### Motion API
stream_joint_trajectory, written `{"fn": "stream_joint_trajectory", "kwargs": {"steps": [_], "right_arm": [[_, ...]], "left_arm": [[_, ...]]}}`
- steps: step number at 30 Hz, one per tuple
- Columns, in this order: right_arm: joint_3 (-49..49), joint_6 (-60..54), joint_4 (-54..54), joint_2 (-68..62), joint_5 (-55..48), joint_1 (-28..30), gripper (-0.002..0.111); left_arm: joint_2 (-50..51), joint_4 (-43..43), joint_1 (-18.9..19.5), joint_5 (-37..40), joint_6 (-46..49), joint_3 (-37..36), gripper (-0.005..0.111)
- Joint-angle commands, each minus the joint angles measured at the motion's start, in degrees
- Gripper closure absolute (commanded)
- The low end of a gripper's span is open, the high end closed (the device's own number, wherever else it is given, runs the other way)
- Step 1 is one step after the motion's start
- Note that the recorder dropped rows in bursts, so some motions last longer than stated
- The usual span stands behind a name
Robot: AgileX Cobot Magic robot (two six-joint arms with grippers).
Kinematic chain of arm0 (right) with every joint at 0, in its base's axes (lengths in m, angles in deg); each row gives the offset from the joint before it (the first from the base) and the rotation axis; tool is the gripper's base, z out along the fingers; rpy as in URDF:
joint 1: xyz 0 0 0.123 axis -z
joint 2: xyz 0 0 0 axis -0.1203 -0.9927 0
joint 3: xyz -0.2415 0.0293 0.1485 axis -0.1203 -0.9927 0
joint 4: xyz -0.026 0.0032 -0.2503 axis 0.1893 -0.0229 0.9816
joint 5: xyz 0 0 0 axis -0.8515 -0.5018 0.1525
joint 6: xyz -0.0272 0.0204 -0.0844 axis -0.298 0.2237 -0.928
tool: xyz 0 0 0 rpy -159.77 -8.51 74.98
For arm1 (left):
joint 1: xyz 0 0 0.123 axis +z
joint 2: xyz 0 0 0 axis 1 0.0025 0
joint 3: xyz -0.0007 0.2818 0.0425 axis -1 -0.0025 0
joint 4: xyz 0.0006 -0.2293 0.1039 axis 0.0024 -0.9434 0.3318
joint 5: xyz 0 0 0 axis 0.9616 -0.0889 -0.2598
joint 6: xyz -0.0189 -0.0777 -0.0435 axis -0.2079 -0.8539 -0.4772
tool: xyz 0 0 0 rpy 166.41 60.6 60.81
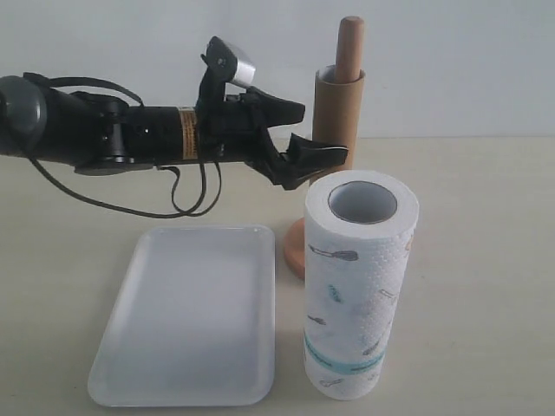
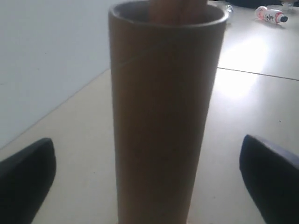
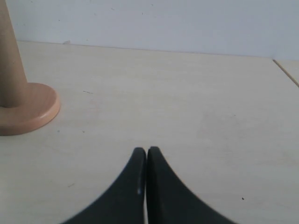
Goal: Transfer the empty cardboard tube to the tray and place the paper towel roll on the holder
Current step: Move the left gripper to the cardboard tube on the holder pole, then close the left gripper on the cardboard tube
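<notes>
The brown cardboard tube [image 1: 338, 108] stands upright over the post [image 1: 350, 39] of the wooden holder, whose disc base [image 1: 293, 247] rests on the table. My left gripper [image 1: 319, 132] reaches in from the left and is open. In the left wrist view the tube [image 2: 161, 116] fills the middle, with the dark fingers [image 2: 25, 179] wide apart on either side and not touching it. The paper towel roll [image 1: 360, 286] stands upright in front of the holder. The white tray [image 1: 191, 316] lies at the front left with nothing in it. My right gripper [image 3: 146, 151] is shut on nothing, low over the table.
The right wrist view shows the holder base [image 3: 28, 109] and the tube's lower part [image 3: 8, 56] off to one side, with bare table [image 3: 196, 102] ahead. A small bottle [image 2: 271, 15] lies far off on another surface. A pale wall [image 1: 451, 61] stands behind the table.
</notes>
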Motion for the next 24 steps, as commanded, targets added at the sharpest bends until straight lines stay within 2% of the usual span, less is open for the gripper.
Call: {"fn": "stream_joint_trajectory", "kwargs": {"steps": [1, 18, 24], "right_arm": [[0.1, 0.0, 0.3, 0.0, 0.1, 0.4, 0.108], [0.1, 0.0, 0.3, 0.0, 0.1, 0.4, 0.108], [0.1, 0.0, 0.3, 0.0, 0.1, 0.4, 0.108]], "left_arm": [[2.5, -0.6, -2.0, 0.6, -0.4, 2.8, -0.003], [5.9, -0.4, -3.0, -0.7, -0.6, 5.7, -0.003], [5.9, -5.2, -3.0, -0.4, -0.6, 5.7, -0.002]]}}
